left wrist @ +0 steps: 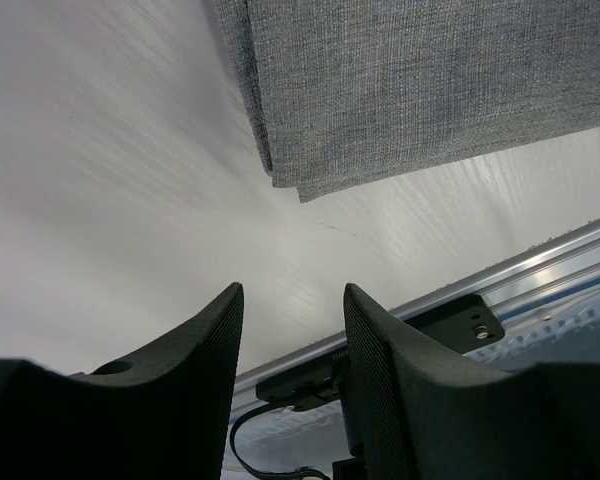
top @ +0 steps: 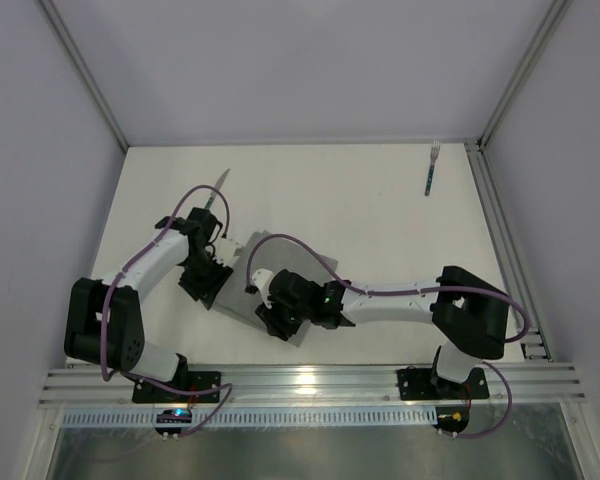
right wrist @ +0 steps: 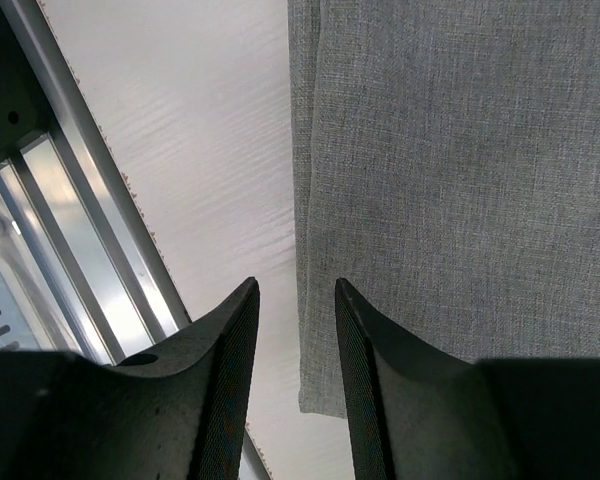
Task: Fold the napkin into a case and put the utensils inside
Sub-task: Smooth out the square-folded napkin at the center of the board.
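The grey napkin [top: 238,298] lies folded into a rectangle on the white table near the front, between the two arms. My left gripper [top: 204,288] is open and empty at the napkin's left corner; in the left wrist view [left wrist: 292,290] the napkin [left wrist: 430,90] lies just beyond the fingertips. My right gripper [top: 274,324] is open over the napkin's near edge; in the right wrist view [right wrist: 296,290] the edge of the napkin [right wrist: 460,170] runs between the fingers. The knife [top: 217,190] lies at the back left. The fork [top: 432,168] lies at the back right.
An aluminium rail [top: 310,380] runs along the table's front edge, close to the napkin; it shows in both wrist views, left [left wrist: 540,260] and right [right wrist: 70,230]. Frame posts and white walls bound the table at the sides and back.
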`<act>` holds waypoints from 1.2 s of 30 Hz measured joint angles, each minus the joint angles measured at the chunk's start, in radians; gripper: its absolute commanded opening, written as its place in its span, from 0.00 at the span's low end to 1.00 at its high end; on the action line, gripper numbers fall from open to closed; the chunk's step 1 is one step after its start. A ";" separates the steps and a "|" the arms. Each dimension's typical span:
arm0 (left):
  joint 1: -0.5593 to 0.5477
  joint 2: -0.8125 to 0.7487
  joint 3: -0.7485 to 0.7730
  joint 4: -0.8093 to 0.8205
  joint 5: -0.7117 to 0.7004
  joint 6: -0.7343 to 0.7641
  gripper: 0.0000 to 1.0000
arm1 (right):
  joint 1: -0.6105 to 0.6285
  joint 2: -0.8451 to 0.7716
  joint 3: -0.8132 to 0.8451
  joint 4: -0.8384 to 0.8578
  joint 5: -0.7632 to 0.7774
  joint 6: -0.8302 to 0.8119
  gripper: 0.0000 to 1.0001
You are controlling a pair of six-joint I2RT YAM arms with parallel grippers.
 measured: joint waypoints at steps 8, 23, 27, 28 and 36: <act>0.000 0.044 0.010 0.009 0.008 -0.001 0.47 | 0.001 0.069 0.015 -0.022 0.029 0.001 0.38; -0.001 0.148 0.035 0.088 0.087 -0.004 0.41 | 0.006 0.083 0.016 -0.047 0.103 0.024 0.17; -0.001 0.156 0.039 0.091 0.121 -0.004 0.31 | 0.008 0.083 0.016 -0.048 0.103 0.028 0.21; -0.001 0.158 0.041 0.091 0.126 -0.004 0.26 | 0.008 0.082 0.016 -0.050 0.104 0.028 0.22; -0.001 0.162 0.043 0.086 0.143 0.003 0.05 | 0.009 0.065 0.016 -0.069 0.121 0.031 0.25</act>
